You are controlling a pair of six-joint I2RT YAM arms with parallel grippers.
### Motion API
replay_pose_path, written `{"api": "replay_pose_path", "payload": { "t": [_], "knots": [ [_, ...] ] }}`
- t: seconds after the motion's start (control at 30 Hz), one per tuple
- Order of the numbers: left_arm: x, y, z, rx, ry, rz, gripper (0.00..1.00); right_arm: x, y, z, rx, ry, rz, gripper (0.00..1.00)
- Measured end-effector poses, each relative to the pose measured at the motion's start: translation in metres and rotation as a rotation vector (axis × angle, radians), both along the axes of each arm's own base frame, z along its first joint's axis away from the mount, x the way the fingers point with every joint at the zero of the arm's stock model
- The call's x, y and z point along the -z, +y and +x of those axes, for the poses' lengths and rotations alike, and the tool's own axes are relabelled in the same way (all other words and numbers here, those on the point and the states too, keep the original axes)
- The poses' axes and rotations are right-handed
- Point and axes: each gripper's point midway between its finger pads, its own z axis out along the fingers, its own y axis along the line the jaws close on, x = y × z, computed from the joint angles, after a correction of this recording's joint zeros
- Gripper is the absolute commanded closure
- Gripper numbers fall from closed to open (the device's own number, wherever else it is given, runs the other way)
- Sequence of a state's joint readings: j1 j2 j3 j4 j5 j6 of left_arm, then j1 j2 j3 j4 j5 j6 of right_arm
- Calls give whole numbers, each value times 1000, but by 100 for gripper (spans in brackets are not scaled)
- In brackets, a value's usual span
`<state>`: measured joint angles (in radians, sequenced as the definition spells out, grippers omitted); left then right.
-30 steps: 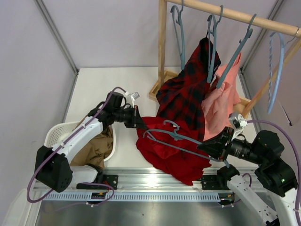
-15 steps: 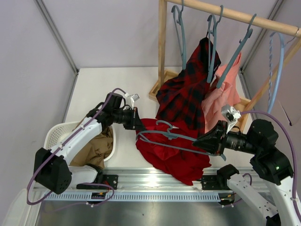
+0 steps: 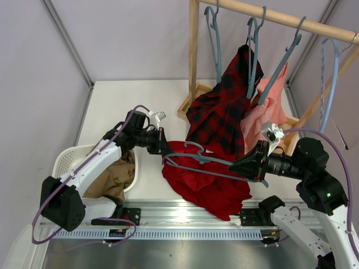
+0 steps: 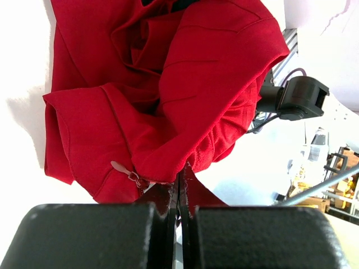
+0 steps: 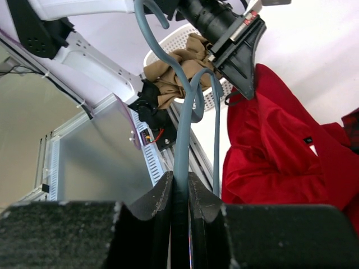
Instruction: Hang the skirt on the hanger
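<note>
1. Skirt (image 4: 185, 89) heaped at the table's six o'clock edge, its nine o'clock end clamped in the left gripper (image 4: 179, 189).
2. Right gripper (image 5: 179, 184), at three o'clock, pinches the hanger (image 5: 180, 140) above the skirt.
3. Plaid garment (image 3: 221, 112) hangs at twelve o'clock, perhaps touching the hanger's hook.

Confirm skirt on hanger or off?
Off. The skirt lies bunched on the table; the hanger shows wholly outside it, in the right gripper.

You have plain pale lilac walls (image 3: 140, 39) around you, with grey metal posts (image 3: 67, 42) at the corners. Soft, even light falls on the white table (image 3: 134, 95). A wooden clothes rack (image 3: 193, 56) stands far right, and a metal rail (image 3: 185, 216) runs along the near edge.
</note>
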<state>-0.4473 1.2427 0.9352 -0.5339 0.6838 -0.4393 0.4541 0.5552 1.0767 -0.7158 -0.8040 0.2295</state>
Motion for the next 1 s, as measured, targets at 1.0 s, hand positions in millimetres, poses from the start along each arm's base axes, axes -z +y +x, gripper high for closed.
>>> {"api": "replay_pose_path", "payload": {
  "t": [1.0],
  "knots": [
    [-15,5,-4,-57,-16,-13,100,1,26,21,-36,-62,-139,100]
  ]
}}
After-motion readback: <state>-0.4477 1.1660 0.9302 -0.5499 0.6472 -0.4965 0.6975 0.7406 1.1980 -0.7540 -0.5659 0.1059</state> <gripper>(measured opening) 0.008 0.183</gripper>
